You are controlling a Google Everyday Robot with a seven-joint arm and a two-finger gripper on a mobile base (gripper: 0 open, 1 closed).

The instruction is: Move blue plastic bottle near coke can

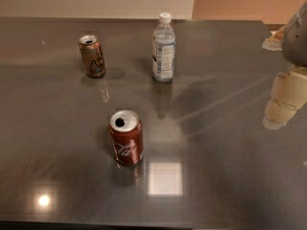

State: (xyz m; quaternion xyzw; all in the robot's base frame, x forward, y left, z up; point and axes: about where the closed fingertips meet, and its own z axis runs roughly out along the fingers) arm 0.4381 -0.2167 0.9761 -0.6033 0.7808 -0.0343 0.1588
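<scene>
The gripper is showing at the right edge of the frame, about halfway down. Only part of it is peeking in, and the rest is running off the side. Its lower part is looking pale and creamy. It is made of chunky blocks sitting one on top of another. It is slanting down and to the left, with its rounded tip pointing toward the lower left. Above it, in the upper right corner, a grey rounded piece of the arm is hanging, and the creamy part is joining onto it. The gripper is hanging in the air by itself, far from the middle of the frame.
</scene>
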